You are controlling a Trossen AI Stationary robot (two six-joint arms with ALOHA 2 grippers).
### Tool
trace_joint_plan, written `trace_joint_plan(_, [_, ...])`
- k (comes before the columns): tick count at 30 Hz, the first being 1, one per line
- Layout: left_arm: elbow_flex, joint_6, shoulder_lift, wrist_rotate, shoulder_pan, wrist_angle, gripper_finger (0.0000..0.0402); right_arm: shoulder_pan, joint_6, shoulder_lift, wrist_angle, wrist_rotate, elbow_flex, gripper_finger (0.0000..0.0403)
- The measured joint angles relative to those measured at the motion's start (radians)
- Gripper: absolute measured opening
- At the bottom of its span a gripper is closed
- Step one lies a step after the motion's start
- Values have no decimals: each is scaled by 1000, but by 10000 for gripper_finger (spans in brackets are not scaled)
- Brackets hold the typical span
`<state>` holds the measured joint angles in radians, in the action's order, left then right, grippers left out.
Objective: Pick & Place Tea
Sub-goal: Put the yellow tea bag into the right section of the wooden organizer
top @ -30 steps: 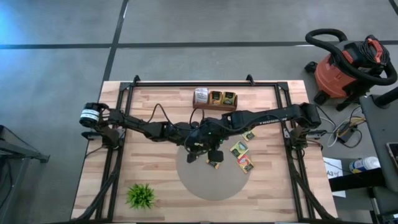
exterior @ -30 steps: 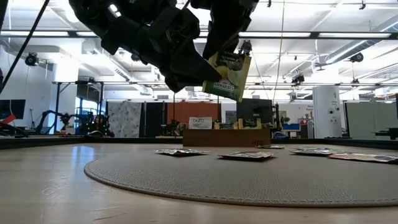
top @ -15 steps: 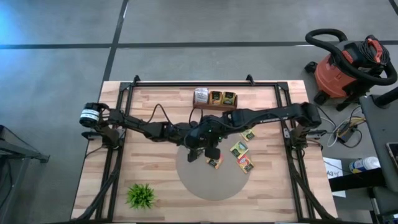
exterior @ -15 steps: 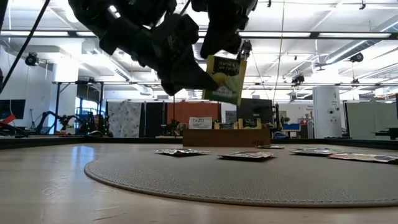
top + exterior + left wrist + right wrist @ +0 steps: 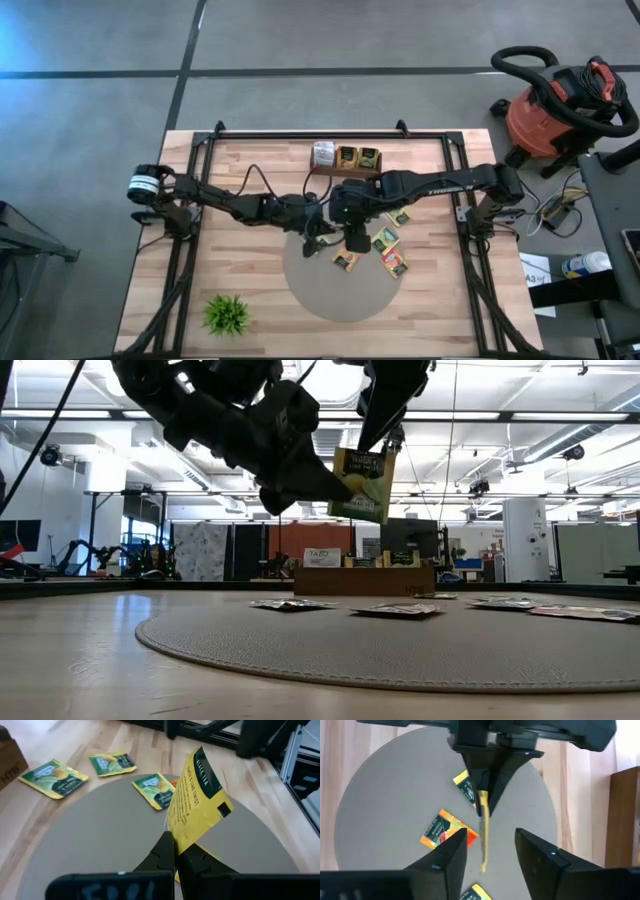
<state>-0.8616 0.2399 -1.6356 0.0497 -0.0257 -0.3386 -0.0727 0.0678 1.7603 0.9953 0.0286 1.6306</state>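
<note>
A yellow tea sachet hangs upright above the round grey mat, with my left gripper shut on it. My right gripper is open just above it. Its two fingers stand on either side of the sachet, seen edge-on, and touch nothing. In the low view the sachet hangs well above the table. Several more tea sachets lie flat on the mat and the wood. My left gripper pinches the sachet between its two fingers at one edge, near a corner. The fingers come from the table's left, slanting down. The sachet stands upright, sticking out past the fingertips, lifted clear of the mat.
A brown box with tea packs stands at the table's far edge, in the middle. A small green plant stands near the front left. Black frame rails run along both sides of the table.
My left gripper has shut on the sachet that my right gripper was holding. My right gripper has then opened, let go and drawn a little toward the table's right. The sachet has stayed in the air in nearly the same place, now hanging straighter.
</note>
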Motion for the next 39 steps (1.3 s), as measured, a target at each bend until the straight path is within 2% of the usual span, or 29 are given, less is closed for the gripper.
trace_joint_plan(7, [-2, -3, 0, 51, 50, -21, 2, 7, -27, 4, -5, 0, -5, 184])
trace_joint_plan(13, [-4, -9, 0, 65, 53, -54, 2, 39, -27, 24, -1, -1, -11, 169])
trace_joint_plan(20, [-4, -48, 1, 62, 60, -54, 2, 84, -27, 25, 3, -47, -13, 110])
trace_joint_plan(28, [-13, -107, 1, 62, 119, -55, 2, 132, 17, 25, 12, -71, -13, 18])
trace_joint_plan(30, [-13, -95, 1, 65, 135, -55, 5, 150, 32, 25, 20, -77, -13, 11])
trace_joint_plan(33, [-13, -73, 1, 68, 156, -54, 24, 177, 36, 24, 29, -79, -13, 9])
trace_joint_plan(39, [-13, -55, 2, 52, 184, -34, 96, 260, 30, 23, 38, -81, -13, 9])
